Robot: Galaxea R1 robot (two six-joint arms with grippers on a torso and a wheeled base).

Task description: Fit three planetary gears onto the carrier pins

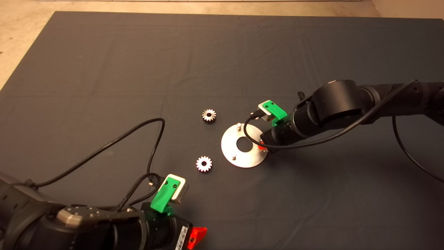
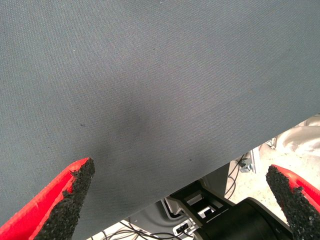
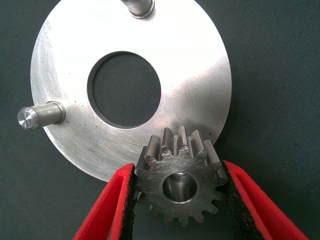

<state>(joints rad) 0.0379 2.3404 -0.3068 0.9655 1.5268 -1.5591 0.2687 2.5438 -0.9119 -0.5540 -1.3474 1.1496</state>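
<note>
The shiny carrier disc (image 1: 250, 158) lies mid-mat; two carrier pins (image 1: 239, 125) (image 1: 234, 157) stand bare on it. My right gripper (image 1: 262, 146) is at the disc's right rim, shut on a planetary gear (image 3: 181, 185). The gear is held flat above the rim of the disc (image 3: 195, 75), where the third pin is hidden behind it; it does not sit on that pin. The right wrist view shows the two bare pins (image 3: 37, 116) (image 3: 140, 6). Two more gears (image 1: 209, 115) (image 1: 204, 164) lie flat on the mat left of the disc. My left gripper (image 1: 196, 238) waits open at the lower left.
The dark mat (image 1: 104, 69) covers the table. The left arm's black cable (image 1: 138, 132) loops over the mat left of the gears. The left wrist view shows bare mat (image 2: 150, 75) and its edge, with floor clutter (image 2: 240, 165) beyond.
</note>
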